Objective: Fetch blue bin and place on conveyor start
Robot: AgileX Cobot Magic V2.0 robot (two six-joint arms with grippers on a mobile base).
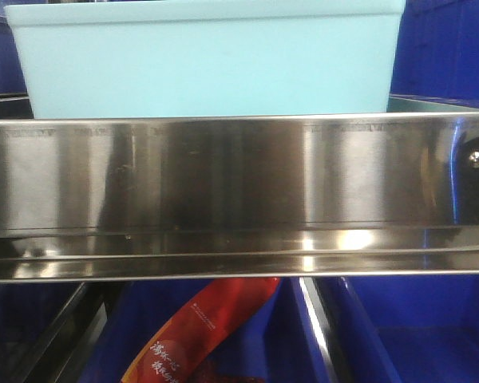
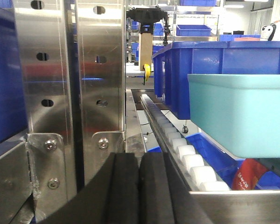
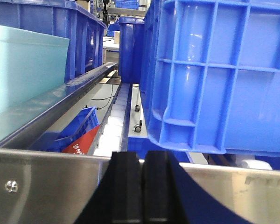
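Observation:
The blue bin [image 1: 207, 60], pale aqua with plain walls, stands on the shelf just behind the shiny steel rail [image 1: 239, 191]. In the left wrist view the blue bin [image 2: 245, 114] is up and to the right of my left gripper [image 2: 139, 161], which is shut with nothing between its black pads. In the right wrist view the blue bin [image 3: 23, 70] shows at the far left, and my right gripper [image 3: 142, 161] is shut and empty, low in front of the rail. The conveyor start is out of view.
Dark ribbed blue bins [image 3: 214, 74] flank the aqua one on the shelf. A steel upright post [image 2: 70, 74] stands left of the left gripper. White rollers [image 2: 186, 154] run along the shelf. A red packet [image 1: 195, 335] lies in a lower bin.

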